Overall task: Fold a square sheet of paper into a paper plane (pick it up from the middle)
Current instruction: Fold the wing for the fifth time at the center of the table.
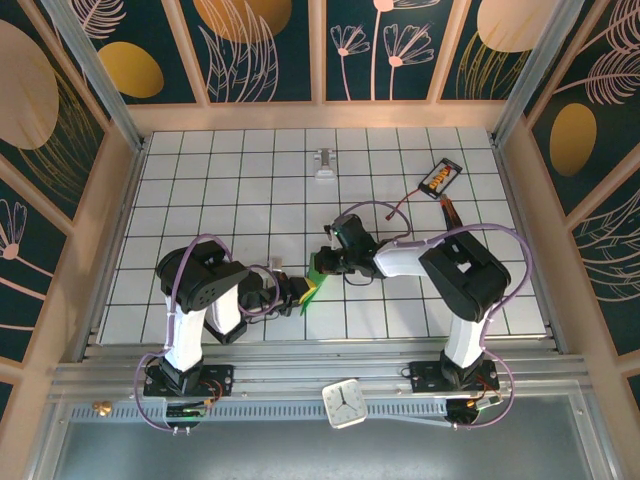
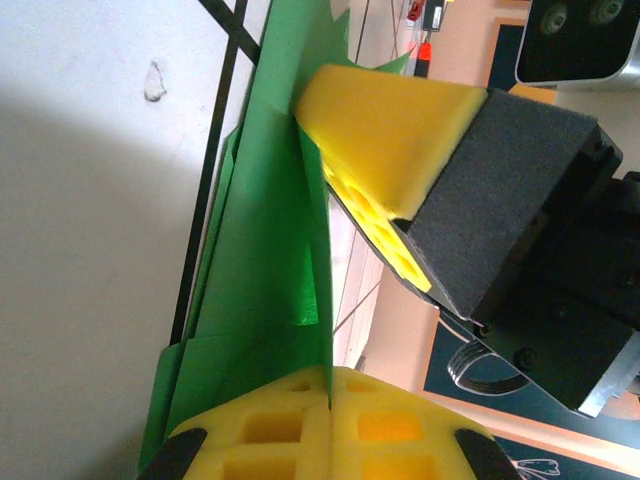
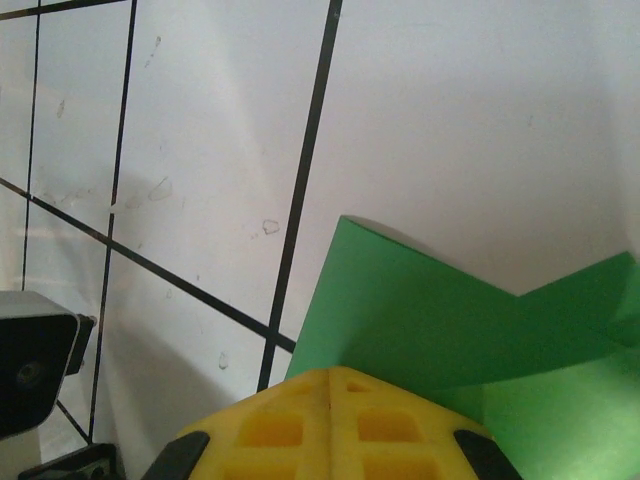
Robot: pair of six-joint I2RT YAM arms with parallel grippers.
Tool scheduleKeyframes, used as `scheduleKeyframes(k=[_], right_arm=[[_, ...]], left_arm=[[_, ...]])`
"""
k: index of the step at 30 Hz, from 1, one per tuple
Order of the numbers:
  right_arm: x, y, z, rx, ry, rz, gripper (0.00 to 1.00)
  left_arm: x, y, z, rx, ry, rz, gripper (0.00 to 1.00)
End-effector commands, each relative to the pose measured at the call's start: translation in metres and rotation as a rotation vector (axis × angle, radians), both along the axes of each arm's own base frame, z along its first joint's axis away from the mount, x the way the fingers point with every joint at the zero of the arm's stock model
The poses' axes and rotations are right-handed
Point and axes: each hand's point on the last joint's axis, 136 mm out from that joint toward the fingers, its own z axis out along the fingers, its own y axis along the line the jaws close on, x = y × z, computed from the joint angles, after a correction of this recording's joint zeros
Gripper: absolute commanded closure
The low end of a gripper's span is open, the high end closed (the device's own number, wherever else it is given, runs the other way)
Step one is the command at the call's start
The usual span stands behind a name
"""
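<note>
The green paper point(image 1: 316, 274) lies folded in several layers on the white grid table, in front of the left arm. In the left wrist view the green paper point(image 2: 262, 300) has one flap standing on edge, and that flap runs into the seam of my left gripper point(image 2: 331, 396), which is shut on it. My right gripper point(image 1: 331, 262) reaches in from the right, its yellow fingers point(image 2: 385, 125) closed together with the tip against the paper's far end. In the right wrist view the right gripper point(image 3: 330, 376) is shut, and the green paper point(image 3: 450, 320) spreads just beyond its tip.
A black and orange device point(image 1: 441, 179) with a cable lies at the back right. A small white object point(image 1: 325, 165) sits at the back centre. A white clock point(image 1: 345, 402) rests on the front rail. Wooden walls point(image 1: 120, 200) border the table.
</note>
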Motion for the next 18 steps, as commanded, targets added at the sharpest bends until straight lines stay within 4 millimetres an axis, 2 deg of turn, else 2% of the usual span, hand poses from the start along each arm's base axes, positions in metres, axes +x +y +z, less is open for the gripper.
scheduleKeyframes(k=[1, 7, 12, 16, 18], right_arm=[[0.007, 0.010, 0.001, 0.014, -0.039, 0.029, 0.95], [0.002, 0.000, -0.015, -0.041, -0.010, 0.024, 0.97], [-0.002, -0.008, -0.023, -0.068, 0.011, 0.020, 0.97], [-0.003, -0.010, -0.024, -0.068, 0.016, 0.020, 0.98], [-0.003, -0.009, -0.023, -0.066, 0.014, 0.024, 0.98]], left_arm=[[-0.013, 0.018, -0.041, 0.120, 0.144, 0.028, 1.00], [-0.014, 0.019, -0.043, 0.153, 0.140, 0.014, 0.85], [-0.010, 0.018, -0.034, 0.215, 0.078, -0.012, 0.72], [-0.009, 0.017, -0.029, 0.295, 0.028, -0.061, 0.65], [-0.011, 0.017, -0.032, 0.341, 0.022, -0.098, 0.64]])
